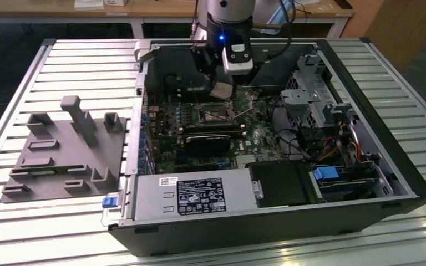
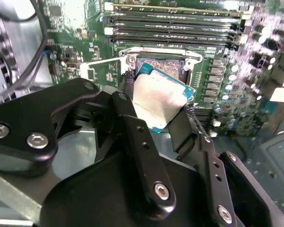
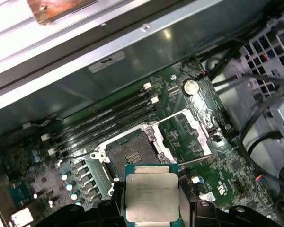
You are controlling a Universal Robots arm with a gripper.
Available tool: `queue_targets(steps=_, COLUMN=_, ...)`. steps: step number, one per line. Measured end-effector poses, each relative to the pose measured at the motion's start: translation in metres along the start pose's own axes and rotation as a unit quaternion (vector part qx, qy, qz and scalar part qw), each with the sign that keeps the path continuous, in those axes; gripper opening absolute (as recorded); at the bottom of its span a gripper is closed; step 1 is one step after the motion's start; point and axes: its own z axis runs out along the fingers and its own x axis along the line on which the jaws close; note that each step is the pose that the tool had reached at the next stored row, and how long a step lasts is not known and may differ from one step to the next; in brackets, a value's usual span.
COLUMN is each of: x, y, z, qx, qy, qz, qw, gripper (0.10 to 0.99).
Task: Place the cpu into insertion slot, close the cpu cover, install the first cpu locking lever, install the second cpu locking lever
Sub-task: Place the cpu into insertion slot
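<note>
One slatted metal table [image 1: 72, 61] carried everything, with one pale wooden desk [image 1: 161, 11] behind it. On the table lay one black computer case [image 1: 272, 233], its side open. To the exterior view's left of the case sat one matte grey moulded fixture [image 1: 57, 155] with upright posts. Inside the case were one green motherboard [image 1: 165, 133] and one silvery, box-shaped power supply [image 1: 191, 197]. One arm [image 1: 224, 16] hung down into the case. Its black gripper [image 2: 154, 116] was clenched on the edges of the cpu [image 2: 161, 92], a flat square chip with a dull silver top, held tilted above the dark, silver-rimmed insertion slot [image 3: 130, 153]. Four long black memory slots [image 2: 175, 26] ran beside that slot. The thin silvery cpu cover [image 3: 199, 131] stood swung open next to it.
</note>
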Motion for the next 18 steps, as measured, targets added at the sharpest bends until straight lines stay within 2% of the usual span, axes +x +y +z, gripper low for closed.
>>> queue_targets(steps=4, x=0.0, y=-0.0001, z=0.0022, qx=0.0003, qy=-0.0022, qz=0.036, qw=0.9994, gripper=0.537)
queue_targets(steps=9, x=0.0, y=-0.0003, z=0.0053, qx=0.0007, qy=-0.005, qz=0.081, qw=0.9967, gripper=0.537)
queue_targets(steps=13, x=0.0001, y=-0.0005, z=0.0077, qx=0.001, qy=-0.0073, qz=0.118, qw=0.993, gripper=0.537)
queue_targets(steps=18, x=0.0001, y=-0.0007, z=0.0108, qx=0.0014, qy=-0.01, qz=0.162, qw=0.9867, gripper=0.537)
